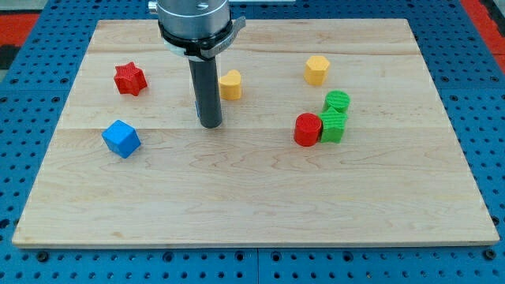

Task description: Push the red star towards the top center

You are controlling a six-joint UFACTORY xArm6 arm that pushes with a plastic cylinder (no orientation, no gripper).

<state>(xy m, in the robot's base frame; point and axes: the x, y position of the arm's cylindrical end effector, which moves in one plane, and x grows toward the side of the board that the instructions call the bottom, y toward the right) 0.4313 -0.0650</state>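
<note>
The red star (130, 79) lies on the wooden board (252, 197) at the view's upper left. My tip (210, 125) stands near the board's middle, well to the right of the star and a little lower. A yellow block (230, 84) sits just right of the rod, above the tip. A sliver of blue shows at the rod's left edge; what it is cannot be told.
A blue cube (121, 138) lies at the left, below the red star. A yellow hexagonal block (316, 69) is at the upper right. A red block (308, 129) touches a green block (333, 125), with a green cylinder (337, 101) just above them.
</note>
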